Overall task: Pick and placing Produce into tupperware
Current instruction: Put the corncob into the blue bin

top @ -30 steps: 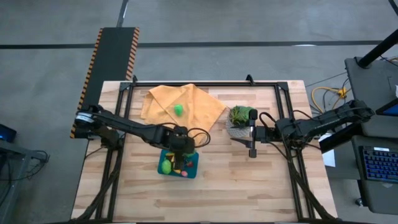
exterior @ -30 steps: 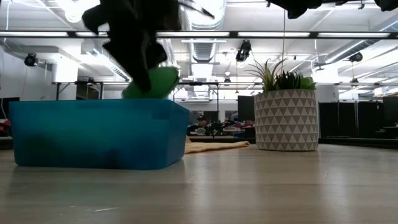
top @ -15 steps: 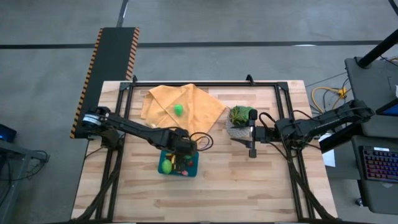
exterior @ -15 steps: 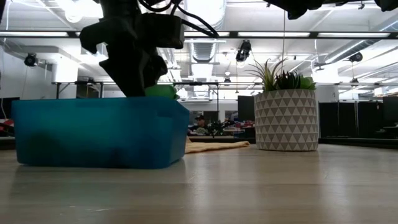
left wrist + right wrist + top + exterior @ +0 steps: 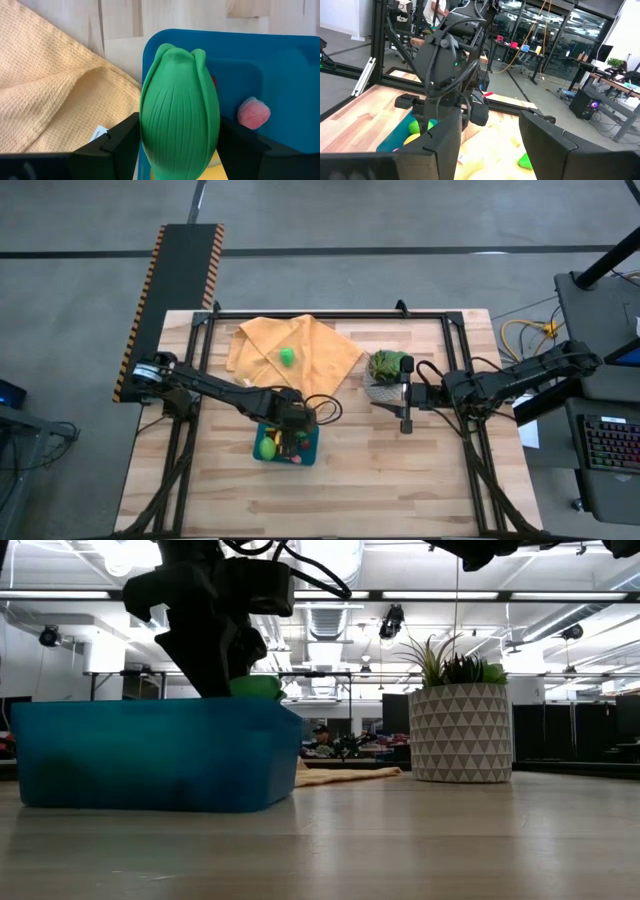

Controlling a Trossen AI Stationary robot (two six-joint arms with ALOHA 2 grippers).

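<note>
Our left gripper [image 5: 175, 150] is squeezing the green veggie [image 5: 179, 120] by its fat sides, just over the blue tupperware [image 5: 280, 70]. It looks light and slippery. Our right gripper [image 5: 485, 145] is waiting open, well away from the tupperware.

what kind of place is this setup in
Probably an industrial lab or workshop: a wooden table on a bare concrete floor, exposed ceiling ducts with strip lights overhead, and workbenches with cables and equipment behind.
</note>
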